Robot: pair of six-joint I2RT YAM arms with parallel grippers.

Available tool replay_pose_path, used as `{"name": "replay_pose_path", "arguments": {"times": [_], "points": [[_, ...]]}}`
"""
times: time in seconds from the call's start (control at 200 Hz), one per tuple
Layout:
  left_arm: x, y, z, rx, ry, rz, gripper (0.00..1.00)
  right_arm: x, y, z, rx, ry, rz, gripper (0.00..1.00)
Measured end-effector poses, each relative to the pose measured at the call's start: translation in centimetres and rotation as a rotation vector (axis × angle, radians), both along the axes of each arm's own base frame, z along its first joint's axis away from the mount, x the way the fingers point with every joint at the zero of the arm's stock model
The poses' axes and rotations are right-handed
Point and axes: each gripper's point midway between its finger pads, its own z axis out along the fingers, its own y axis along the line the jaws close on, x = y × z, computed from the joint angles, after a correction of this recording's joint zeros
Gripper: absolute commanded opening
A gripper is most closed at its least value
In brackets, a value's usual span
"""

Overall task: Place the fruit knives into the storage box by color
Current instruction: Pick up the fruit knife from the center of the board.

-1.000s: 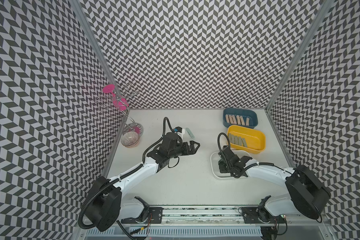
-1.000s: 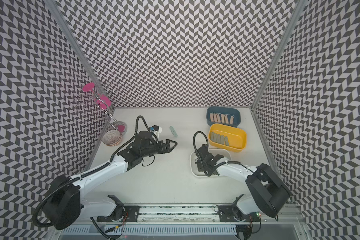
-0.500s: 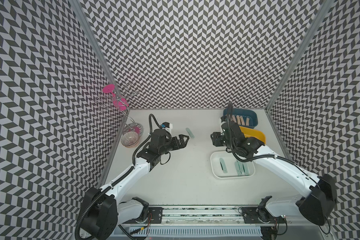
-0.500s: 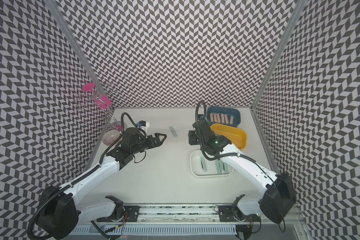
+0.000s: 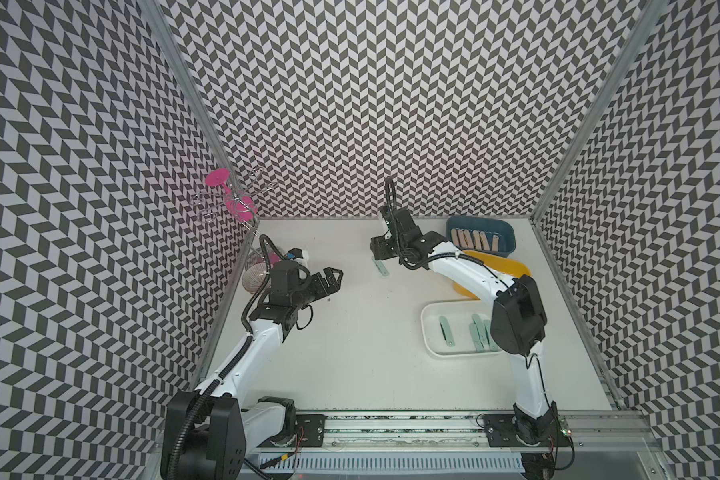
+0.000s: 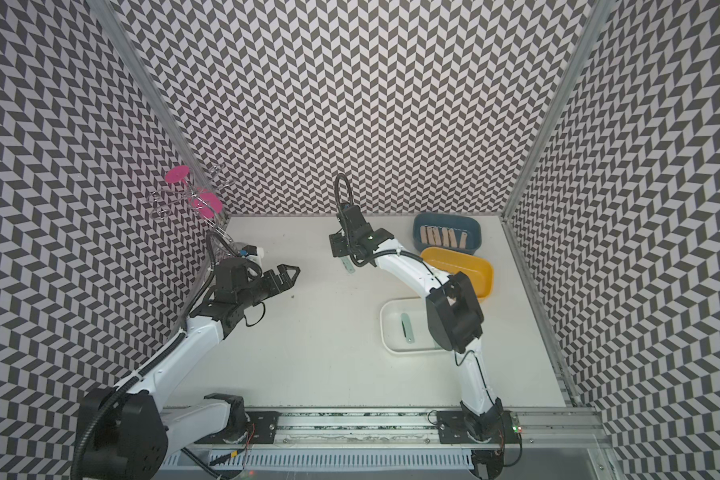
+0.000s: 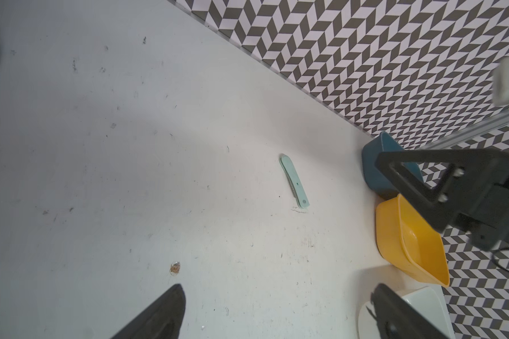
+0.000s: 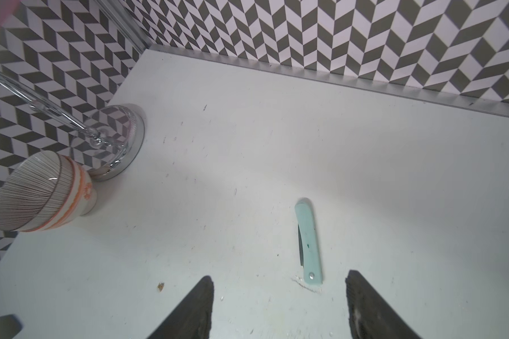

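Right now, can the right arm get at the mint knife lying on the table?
Probably yes. The mint knife lies flat on the table, outside any box. The right arm hangs close over it, jaws apart, with the knife just ahead of them. Nothing stands between them.

The right jaws leave the tray (image 5: 431,320) and hang wider apart with the knife (image 5: 383,269) just ahead between them; the left jaws draw back from it.

table (image 5: 350,365) centre: was bare | mint knife (image 8: 308,243): had room all round | cup (image 8: 41,190), chrome stand (image 8: 124,146): blocked corner | blue box (image 6: 476,237), yellow box (image 6: 470,270): lined edge
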Motion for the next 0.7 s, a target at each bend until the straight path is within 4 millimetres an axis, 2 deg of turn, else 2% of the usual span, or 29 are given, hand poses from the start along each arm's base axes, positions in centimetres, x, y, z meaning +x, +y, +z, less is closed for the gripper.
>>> {"name": "replay_pose_path", "arguments": {"times": [0.135,0.305,0.606,0.701], "points": [[0.0,0.2,0.0,-0.004,0.0,-0.002,1.0,1.3,1.1,-2.9,-0.043,0.006,0.022,0.71],[-0.3,0.0,-0.5,-0.011,0.012,-0.015,1.0,2.2,1.6,-6.4,-0.09,0.024,0.028,0.71],[-0.6,-0.3,-1.1,-0.022,0.029,-0.034,1.0,1.9,0.1,-12.1,-0.196,0.074,-0.003,0.66],[-0.7,-0.4,-1.2,-0.025,0.031,-0.038,1.0,1.9,-0.3,-13.6,-0.225,0.088,-0.011,0.61]]}}
